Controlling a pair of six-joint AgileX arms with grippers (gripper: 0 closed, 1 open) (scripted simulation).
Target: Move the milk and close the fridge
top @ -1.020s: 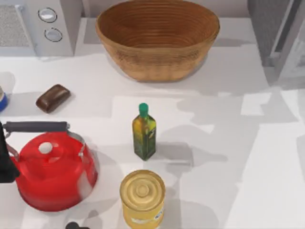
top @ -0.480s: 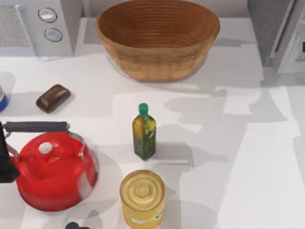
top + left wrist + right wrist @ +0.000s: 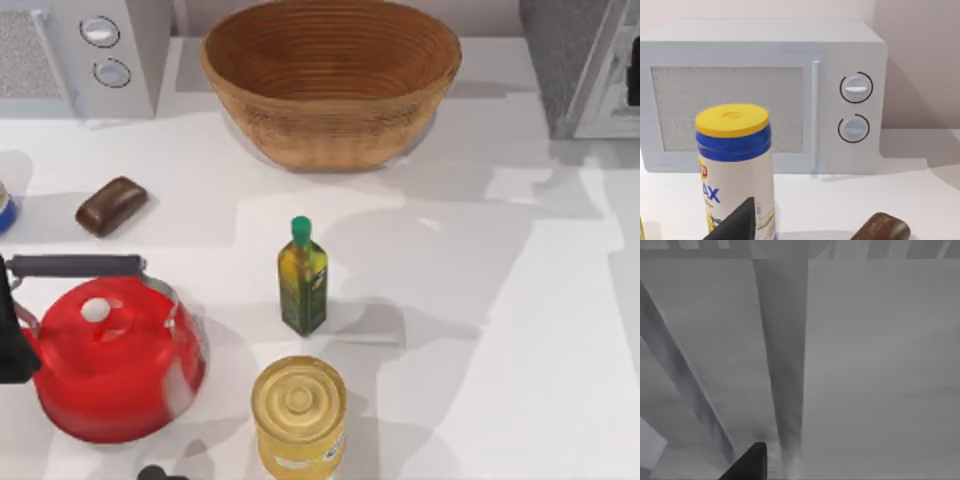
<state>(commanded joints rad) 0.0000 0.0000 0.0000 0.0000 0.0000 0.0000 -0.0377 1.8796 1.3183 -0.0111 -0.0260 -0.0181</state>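
The fridge [image 3: 580, 60] stands at the far right corner of the counter [image 3: 500, 330], its speckled dark top beside a pale door panel that lies nearly flush with the cabinet. A dark sliver at the top view's right edge, against that panel, is probably the right end effector [image 3: 634, 85]; whether its fingers are wide or narrow I cannot tell. In the right wrist view one dark fingertip [image 3: 747, 465] points at flat grey panels split by a darker vertical strip.

The left arm [image 3: 12, 330] sits at the counter's left edge just beside the red kettle [image 3: 110, 360]. The left wrist view shows one dark fingertip [image 3: 735, 227] low in front of a yellow-lidded canister [image 3: 735, 165] with a blue band; the spread of that end effector cannot be told either. Behind the canister stands a light grey microwave [image 3: 765, 95] with two round dials, and a brown bar [image 3: 880, 227] lies nearby.

A wicker basket [image 3: 330, 80] sits at the back centre. The green-capped olive oil bottle [image 3: 302, 275] stands upright mid-counter, with a yellow can [image 3: 298, 415] just in front of it.
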